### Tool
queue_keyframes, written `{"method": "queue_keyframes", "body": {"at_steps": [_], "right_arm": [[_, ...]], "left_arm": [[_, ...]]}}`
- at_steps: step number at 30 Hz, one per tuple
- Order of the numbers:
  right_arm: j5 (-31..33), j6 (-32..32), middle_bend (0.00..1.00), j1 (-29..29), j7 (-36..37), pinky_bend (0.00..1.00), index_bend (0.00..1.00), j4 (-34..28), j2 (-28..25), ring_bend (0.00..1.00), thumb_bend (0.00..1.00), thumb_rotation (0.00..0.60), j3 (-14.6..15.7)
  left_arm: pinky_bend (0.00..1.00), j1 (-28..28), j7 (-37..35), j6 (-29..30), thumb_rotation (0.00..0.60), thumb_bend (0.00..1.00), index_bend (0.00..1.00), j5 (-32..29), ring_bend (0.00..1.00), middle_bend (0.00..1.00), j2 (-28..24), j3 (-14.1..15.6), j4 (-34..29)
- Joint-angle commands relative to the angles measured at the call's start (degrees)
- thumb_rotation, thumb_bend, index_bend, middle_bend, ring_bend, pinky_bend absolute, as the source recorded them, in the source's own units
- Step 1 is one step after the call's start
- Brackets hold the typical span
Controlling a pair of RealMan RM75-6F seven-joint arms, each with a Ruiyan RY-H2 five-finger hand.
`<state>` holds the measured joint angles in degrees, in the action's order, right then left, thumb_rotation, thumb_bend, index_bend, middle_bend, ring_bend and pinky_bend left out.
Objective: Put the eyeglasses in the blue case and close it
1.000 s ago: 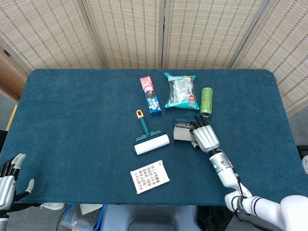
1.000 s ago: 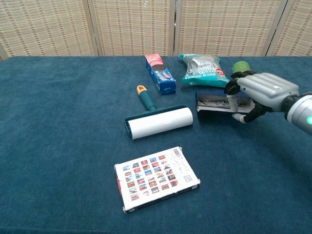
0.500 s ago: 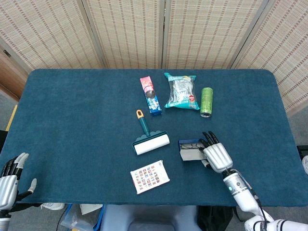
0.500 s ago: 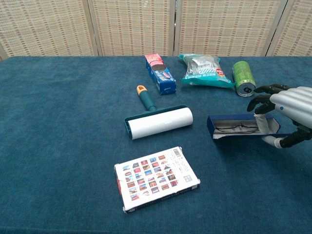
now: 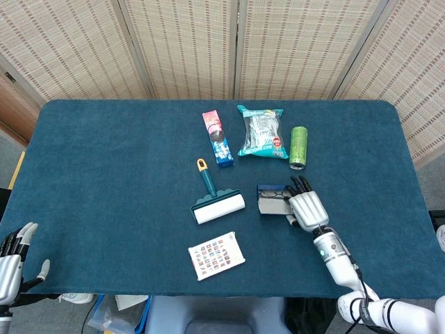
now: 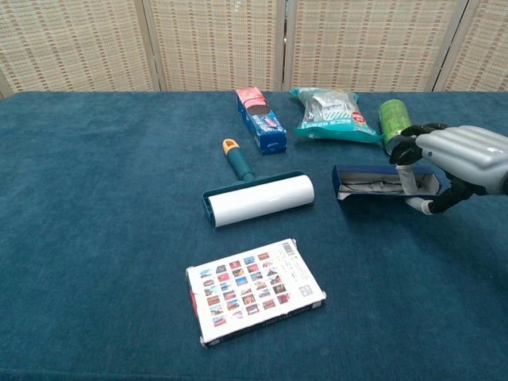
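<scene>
The blue case (image 5: pixel 270 199) (image 6: pixel 371 181) is held just above the table right of the lint roller, open toward me with its pale lining showing. The eyeglasses (image 6: pixel 382 186) lie inside it as thin dark lines. My right hand (image 5: pixel 306 209) (image 6: pixel 455 157) grips the case's right end, fingers over the top edge and thumb under the front. My left hand (image 5: pixel 11 260) hangs off the near left corner of the table with fingers spread and nothing in it; only the head view shows it.
A lint roller (image 5: pixel 218 207) (image 6: pixel 259 198) lies left of the case. A card box (image 5: pixel 216 255) (image 6: pixel 254 290) sits near the front edge. Behind stand a toothpaste box (image 5: pixel 217 138) (image 6: pixel 262 121), a snack bag (image 5: pixel 262 131) (image 6: pixel 331 113) and a green can (image 5: pixel 298 146) (image 6: pixel 394 122).
My right hand drew the case toward the front edge, then carried it back a little toward the can. The case opening looks narrower than half a second ago.
</scene>
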<state>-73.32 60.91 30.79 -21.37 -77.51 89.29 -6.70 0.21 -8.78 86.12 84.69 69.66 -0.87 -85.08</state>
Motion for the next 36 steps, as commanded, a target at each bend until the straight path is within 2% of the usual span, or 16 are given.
{"method": "queue_keyframes", "body": {"at_steps": [1, 13, 22, 25, 28, 30, 33, 36], "right_arm": [[1.42, -1.25, 0.24, 0.84, 1.04, 0.0, 0.63, 0.13, 0.09, 0.04, 0.48, 0.6, -1.27], [6.12, -4.93, 0.24, 3.46, 1.18, 0.0, 0.63, -0.35, -1.69, 0.04, 0.48, 0.6, -4.27], [9.16, -6.59, 0.24, 5.18, 1.35, 0.0, 0.63, 3.11, -0.6, 0.04, 0.48, 0.6, -5.5], [10.25, -7.06, 0.23, 6.01, 1.31, 0.0, 0.58, 4.83, 0.27, 0.04, 0.48, 0.6, -6.2], [11.67, -7.77, 0.19, 7.02, 0.66, 0.0, 0.45, 6.84, 1.26, 0.04, 0.48, 0.6, -6.91], [12.72, -8.3, 0.14, 7.98, -0.51, 0.0, 0.28, 8.65, 2.12, 0.03, 0.48, 0.6, -7.32], [14.48, -9.2, 0.07, 9.5, -2.64, 0.0, 0.09, 11.91, 3.72, 0.0, 0.48, 0.6, -7.81], [16.4, -10.25, 0.03, 11.11, -4.59, 0.0, 0.0, 15.47, 5.6, 0.0, 0.48, 0.6, -8.38]], "left_arm": [[0.0, 0.01, -0.06, -0.02, 0.6, 0.4, 0.0, 0.01, 0.0, 0.0, -0.04, 0.01, 0.02], [0.0, 0.0, 0.06, -0.15, 0.6, 0.4, 0.0, -0.05, 0.0, 0.0, -0.07, 0.04, 0.01], [0.0, -0.17, 0.44, -0.64, 0.6, 0.4, 0.0, -0.25, 0.0, 0.0, -0.15, 0.05, -0.22], [0.0, -0.19, 0.49, -0.66, 0.6, 0.4, 0.0, -0.31, 0.0, 0.0, -0.2, 0.01, -0.36], [0.0, -0.13, 0.46, -0.64, 0.6, 0.4, 0.0, -0.35, 0.0, 0.0, -0.24, 0.04, -0.33], [0.0, -0.06, 0.4, -0.72, 0.6, 0.4, 0.0, -0.55, 0.0, 0.0, -0.25, 0.06, -0.27], [0.0, 0.02, 0.28, -0.89, 0.6, 0.4, 0.0, -0.73, 0.0, 0.0, -0.25, 0.14, -0.17], [0.0, 0.09, 0.13, -1.04, 0.6, 0.4, 0.0, -0.85, 0.0, 0.0, -0.26, 0.22, -0.02]]}}
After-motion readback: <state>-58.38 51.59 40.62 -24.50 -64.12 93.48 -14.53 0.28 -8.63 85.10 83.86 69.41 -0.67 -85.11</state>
